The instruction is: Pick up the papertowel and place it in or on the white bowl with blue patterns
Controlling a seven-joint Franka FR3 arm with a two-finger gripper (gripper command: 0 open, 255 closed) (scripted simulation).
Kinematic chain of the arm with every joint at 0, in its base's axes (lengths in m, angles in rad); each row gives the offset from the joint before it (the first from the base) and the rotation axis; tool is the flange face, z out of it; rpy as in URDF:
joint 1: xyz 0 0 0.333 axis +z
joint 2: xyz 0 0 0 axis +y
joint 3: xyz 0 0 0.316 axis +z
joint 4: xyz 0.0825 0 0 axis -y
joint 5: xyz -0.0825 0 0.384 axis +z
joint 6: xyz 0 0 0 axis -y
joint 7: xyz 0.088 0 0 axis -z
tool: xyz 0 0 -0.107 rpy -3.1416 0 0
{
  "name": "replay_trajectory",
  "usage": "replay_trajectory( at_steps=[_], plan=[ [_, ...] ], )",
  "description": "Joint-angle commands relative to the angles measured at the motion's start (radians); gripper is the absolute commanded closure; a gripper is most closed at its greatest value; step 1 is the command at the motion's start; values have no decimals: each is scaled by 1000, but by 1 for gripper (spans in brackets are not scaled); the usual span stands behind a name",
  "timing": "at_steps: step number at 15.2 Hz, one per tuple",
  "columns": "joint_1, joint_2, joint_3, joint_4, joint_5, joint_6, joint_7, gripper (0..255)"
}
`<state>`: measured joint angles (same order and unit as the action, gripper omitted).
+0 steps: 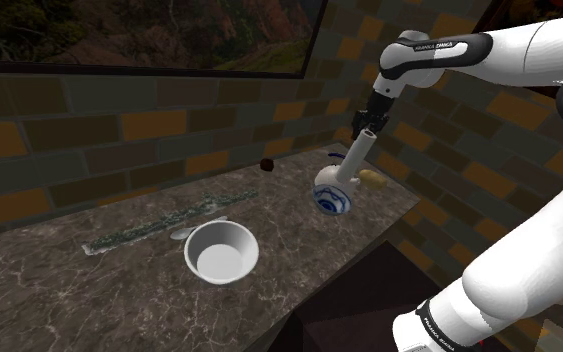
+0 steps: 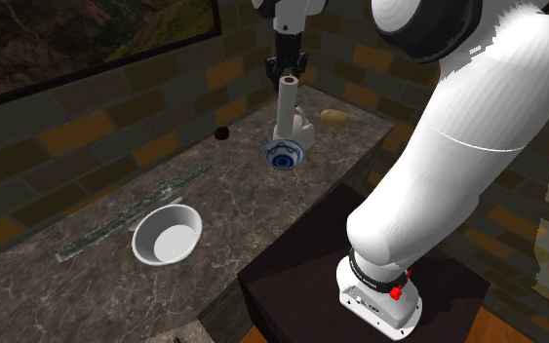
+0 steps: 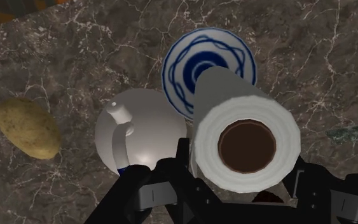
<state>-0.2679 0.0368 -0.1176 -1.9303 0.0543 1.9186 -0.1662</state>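
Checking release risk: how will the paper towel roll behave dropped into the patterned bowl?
Probably light: the paper towel roll shows a hollow core. Tall and narrow, it may tip in the patterned bowl, then roll on its round side.

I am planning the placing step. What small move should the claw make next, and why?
Probably lower straight down a little before releasing. The claw is shut on the white paper towel roll, which hangs over the white bowl with blue patterns; I cannot tell if they touch.
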Motion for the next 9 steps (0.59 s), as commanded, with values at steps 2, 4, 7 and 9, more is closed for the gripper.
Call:
replay_trajectory(
  at_steps=[2, 4, 7, 9],
  plan=[
    [0, 9, 0, -31, 2, 40, -2, 255],
    [0, 16, 1, -49, 4, 66, -4, 255],
    [0, 29, 1, -75, 6, 104, -7, 255],
    [0, 39, 1, -91, 8, 130, -9, 255]
  ],
)
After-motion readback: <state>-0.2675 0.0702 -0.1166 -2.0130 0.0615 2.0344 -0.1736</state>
